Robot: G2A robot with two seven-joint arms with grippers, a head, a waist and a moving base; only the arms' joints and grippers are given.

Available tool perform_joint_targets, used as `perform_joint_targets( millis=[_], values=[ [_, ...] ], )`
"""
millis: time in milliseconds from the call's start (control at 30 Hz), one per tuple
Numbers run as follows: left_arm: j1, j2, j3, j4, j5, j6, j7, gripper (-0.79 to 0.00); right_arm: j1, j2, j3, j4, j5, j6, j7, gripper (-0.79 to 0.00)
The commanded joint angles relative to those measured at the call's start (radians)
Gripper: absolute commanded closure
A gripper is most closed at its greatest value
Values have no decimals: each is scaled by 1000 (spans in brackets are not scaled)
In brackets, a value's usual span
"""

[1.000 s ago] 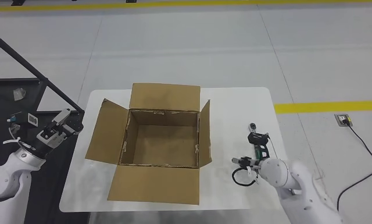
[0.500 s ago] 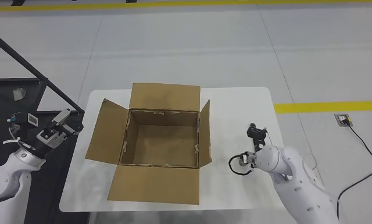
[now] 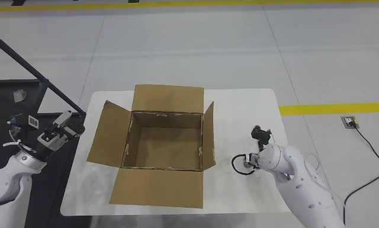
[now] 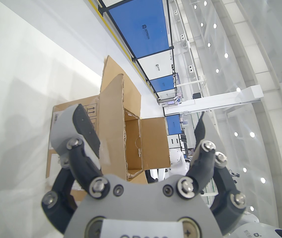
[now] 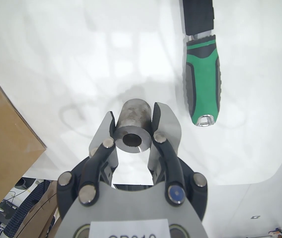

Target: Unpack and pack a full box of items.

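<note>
1. Top view. The box point(image 3: 164, 146) stands on the left half of the white table point(image 3: 249, 103), upright, with all four flaps folded out. The left gripper point(image 3: 72, 122) hangs off the table's left edge, well apart from the box. The right arm point(image 3: 296, 180) lies over the table's right part, its wrist well to the right of the box's right flap. From here I cannot tell how that arm's fingers stand.

2. Left wrist view. The left gripper's fingers point(image 4: 85, 127) are spread wide with nothing between them. The box sits beyond them on the table, seen side-on, with its near flap raised and part of the inner wall visible.

3. Right wrist view. The right gripper point(image 5: 133, 115) is closed on a hollow metal cylinder point(image 5: 134, 127), with one finger on each side of its wall and the bore facing the camera. Whether the cylinder touches the table cannot be told. A tool point(image 5: 203, 82) with a green handle and a black end lies flat on the table near the gripper, apart from it. A corner of the box shows at the opposite side.
</note>
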Motion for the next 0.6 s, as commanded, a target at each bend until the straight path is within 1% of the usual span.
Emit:
perform_joint_targets(
  millis=[0, 100, 267, 367, 467, 567],
  values=[
    [0, 0, 0, 0, 0, 0, 0, -785, -23, 3, 15, -47, -4, 14, -17, 0],
    [0, 0, 0, 0, 0, 0, 0, -785, -83, 9, 55, -180, -16, 54, -62, 0],
    [0, 0, 0, 0, 0, 0, 0, -785, -226, 22, 141, -503, -11, 81, -139, 0],
    [0, 0, 0, 0, 0, 0, 0, -785, -289, 24, 158, -682, -19, 81, -173, 0],
    [0, 0, 0, 0, 0, 0, 0, -785, -310, 23, 127, -821, -64, 82, -190, 0],
    [0, 0, 0, 0, 0, 0, 0, -785, -287, 17, 44, -920, -149, 103, -192, 0]
  ],
)
